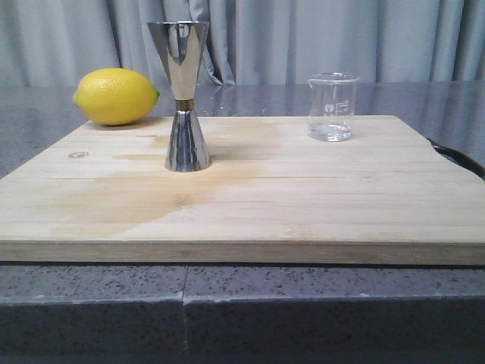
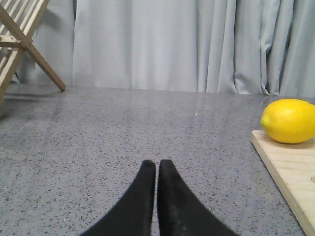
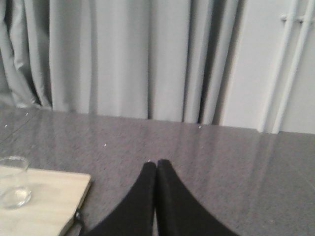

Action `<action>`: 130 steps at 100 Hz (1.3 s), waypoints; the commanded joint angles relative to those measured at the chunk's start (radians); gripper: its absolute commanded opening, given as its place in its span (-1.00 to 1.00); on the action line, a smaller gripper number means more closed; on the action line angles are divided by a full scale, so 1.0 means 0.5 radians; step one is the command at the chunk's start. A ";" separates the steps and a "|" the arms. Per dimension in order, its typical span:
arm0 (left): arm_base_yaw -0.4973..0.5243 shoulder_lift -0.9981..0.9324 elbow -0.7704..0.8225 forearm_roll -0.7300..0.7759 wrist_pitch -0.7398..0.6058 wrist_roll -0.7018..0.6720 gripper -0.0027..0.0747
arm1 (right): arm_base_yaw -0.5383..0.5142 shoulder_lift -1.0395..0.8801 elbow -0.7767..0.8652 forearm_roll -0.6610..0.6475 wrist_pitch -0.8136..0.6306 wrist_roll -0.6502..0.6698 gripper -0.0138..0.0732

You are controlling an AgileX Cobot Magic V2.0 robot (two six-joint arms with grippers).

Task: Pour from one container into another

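A small clear glass beaker point(image 1: 332, 107) with white printed marks stands upright at the back right of the wooden board point(image 1: 242, 220); it also shows in the right wrist view as the beaker point(image 3: 14, 182). The tall steel jigger point(image 1: 182, 95) with a brass band at its waist stands upright left of the board's middle. My left gripper point(image 2: 157, 164) is shut and empty over the grey counter, left of the board. My right gripper point(image 3: 156, 164) is shut and empty over the counter, right of the board. Neither gripper shows in the front view.
A yellow lemon point(image 1: 116, 96) lies at the board's back left corner, seen also as the lemon point(image 2: 289, 121) in the left wrist view. A wooden rack point(image 2: 22, 39) stands far left. A dark strap point(image 1: 458, 158) lies by the board's right edge. Grey curtains hang behind.
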 commanded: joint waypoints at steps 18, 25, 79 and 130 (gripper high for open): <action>-0.018 -0.053 0.012 0.002 -0.148 -0.015 -0.98 | -0.128 -0.274 0.262 0.906 -0.293 -0.811 -0.85; -0.018 -0.053 0.012 0.002 -0.148 -0.015 -0.98 | -0.212 -0.374 0.403 0.992 -0.401 -0.811 -0.85; -0.018 -0.049 0.012 0.002 -0.148 -0.015 -0.98 | -0.330 -0.515 0.982 1.045 -0.746 -0.664 -0.85; -0.018 -0.049 0.012 0.002 -0.148 -0.015 -0.98 | -0.330 -0.515 0.994 1.026 -0.686 -0.641 -0.85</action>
